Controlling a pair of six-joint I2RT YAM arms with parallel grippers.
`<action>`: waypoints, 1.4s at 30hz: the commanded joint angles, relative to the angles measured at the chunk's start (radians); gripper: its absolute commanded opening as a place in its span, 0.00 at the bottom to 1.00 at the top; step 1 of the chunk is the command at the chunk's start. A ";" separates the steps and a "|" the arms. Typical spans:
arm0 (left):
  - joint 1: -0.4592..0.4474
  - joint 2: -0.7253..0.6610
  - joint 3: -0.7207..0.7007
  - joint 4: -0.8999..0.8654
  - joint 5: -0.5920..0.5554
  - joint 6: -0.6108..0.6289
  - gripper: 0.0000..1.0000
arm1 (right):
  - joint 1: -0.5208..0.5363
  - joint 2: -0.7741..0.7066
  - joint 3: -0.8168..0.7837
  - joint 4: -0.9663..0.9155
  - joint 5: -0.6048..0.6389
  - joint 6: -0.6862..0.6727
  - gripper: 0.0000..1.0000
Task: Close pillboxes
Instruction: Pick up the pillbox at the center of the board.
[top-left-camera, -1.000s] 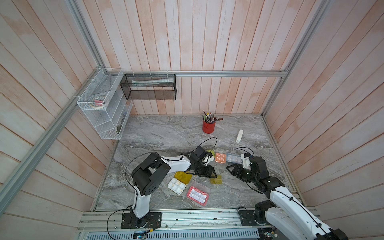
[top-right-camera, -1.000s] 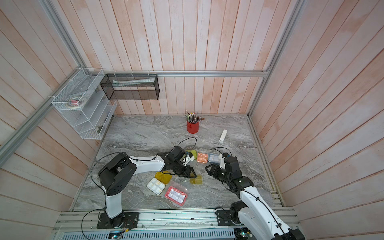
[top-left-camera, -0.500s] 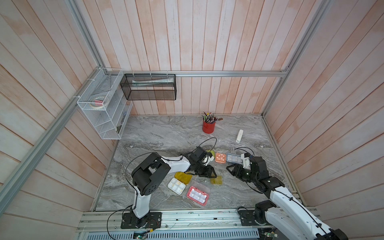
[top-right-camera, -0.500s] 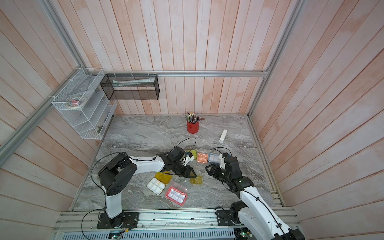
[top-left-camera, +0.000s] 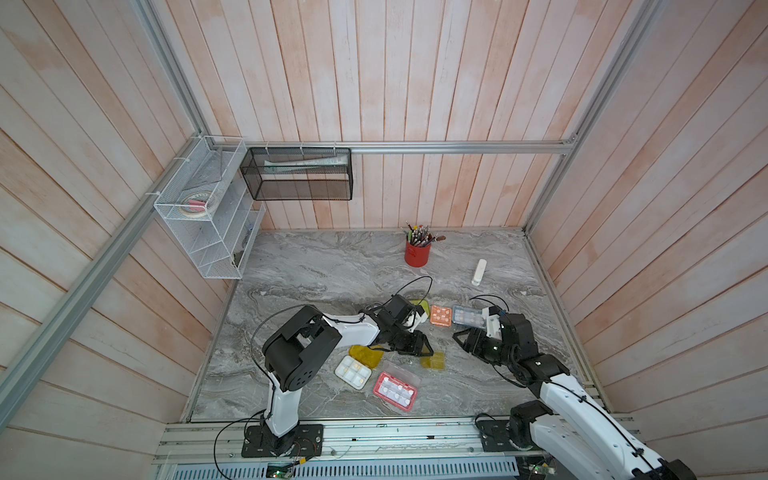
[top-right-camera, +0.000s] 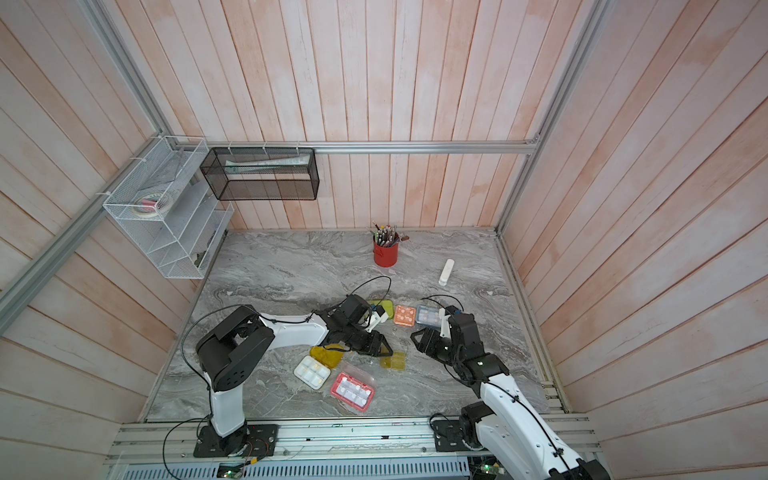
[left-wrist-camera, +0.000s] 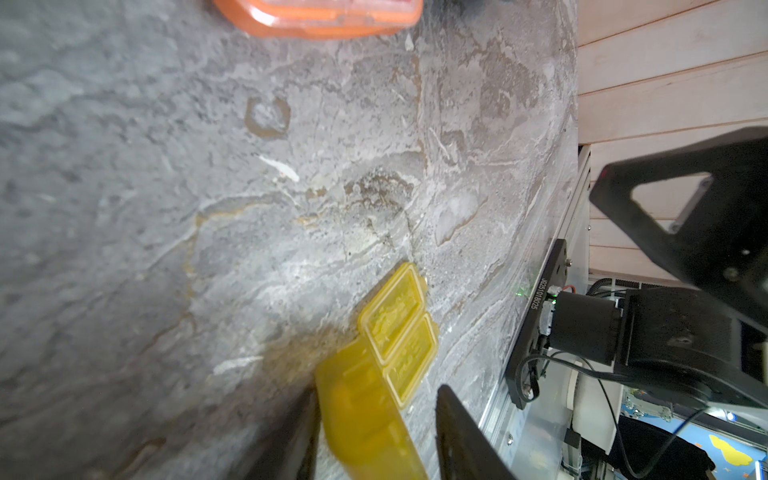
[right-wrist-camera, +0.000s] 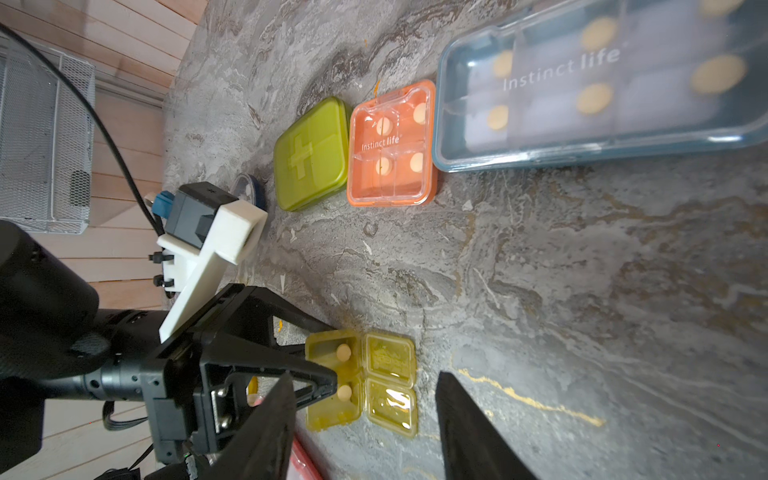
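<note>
The small yellow pillbox lies open; orange pillbox seems shut.

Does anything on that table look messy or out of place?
Yes. Three pillboxes lie with lids flipped open: the small yellow pillbox, two pills exposed, the white-tray pillbox and the pink-red pillbox. The lime pillbox, orange pillbox and blue pillbox sit shut in a row, so the open ones stand out.

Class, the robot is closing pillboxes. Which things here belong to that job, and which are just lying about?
Belong to the job: small yellow pillbox, orange pillbox, blue pillbox, green pillbox, round dark pillbox, pink pillbox, large yellow pillbox.

Just lying about: red cup of pencils, white stick, white wire rack, black mesh basket.
</note>
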 joint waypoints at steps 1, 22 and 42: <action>-0.002 0.007 -0.039 -0.032 -0.019 -0.007 0.48 | -0.004 -0.008 -0.006 -0.015 0.019 -0.009 0.56; 0.007 -0.020 -0.104 0.060 -0.007 -0.059 0.42 | -0.004 -0.012 -0.055 -0.012 0.012 -0.011 0.56; 0.047 -0.047 -0.213 0.297 0.086 -0.191 0.41 | -0.004 0.075 -0.174 0.183 -0.220 0.018 0.56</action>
